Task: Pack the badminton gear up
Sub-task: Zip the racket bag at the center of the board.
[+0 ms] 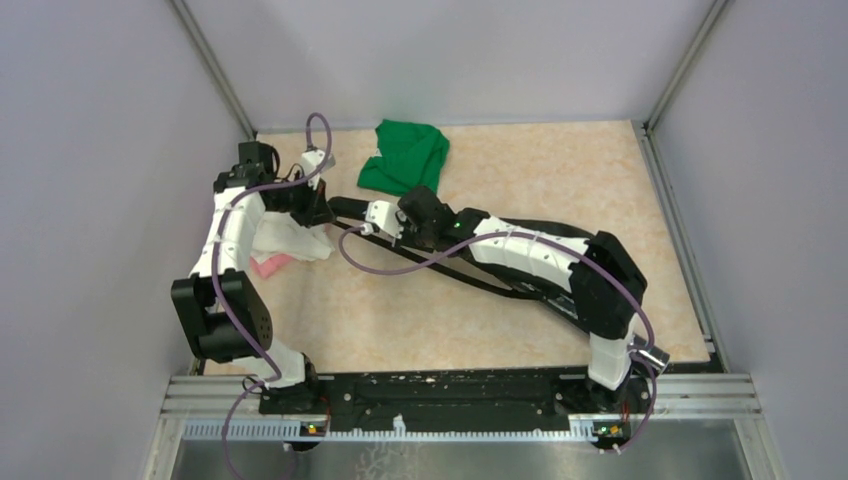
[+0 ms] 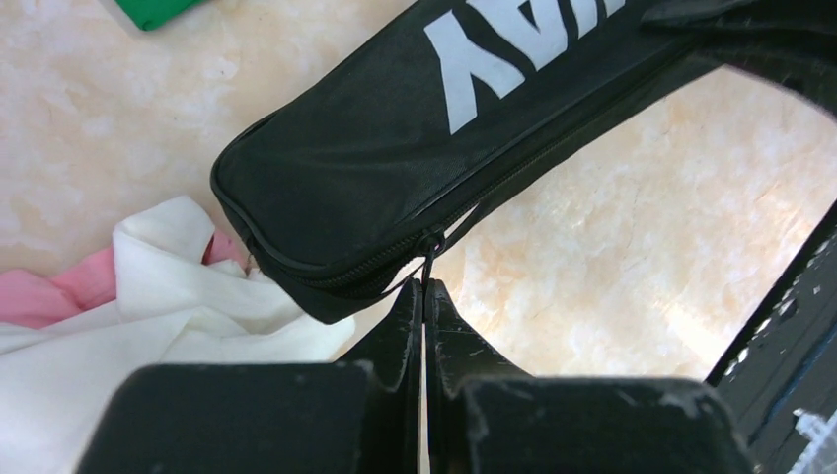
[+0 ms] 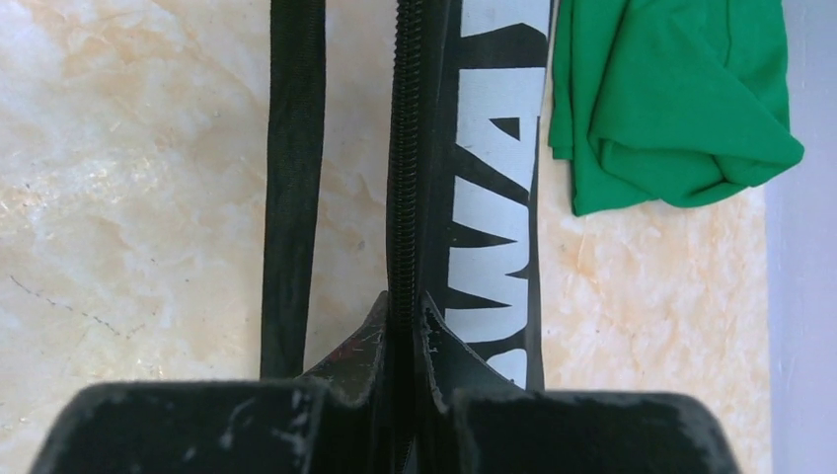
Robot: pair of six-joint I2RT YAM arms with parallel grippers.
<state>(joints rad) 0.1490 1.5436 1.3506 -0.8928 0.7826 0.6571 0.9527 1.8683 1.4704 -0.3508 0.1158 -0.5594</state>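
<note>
Marble-look beige table (image 1: 560,180) is seen w/ a long black bag (image 2: 375,158) laid diagonally across its middle, white lettering up. A green cloth (image 1: 405,157) is bunched at the far edge, just beside the bag. A white cloth (image 2: 148,306) is crumpled against the bag's left end, w/ a pink cloth (image 2: 49,296) touching it. A black strap (image 3: 293,178) is stretched alongside the bag. The bag's zip (image 3: 406,148) is clenched by the right gripper (image 3: 405,306). The small zip pull (image 2: 431,252) at the bag's end is pinched tight by the left gripper (image 2: 424,291).
</note>
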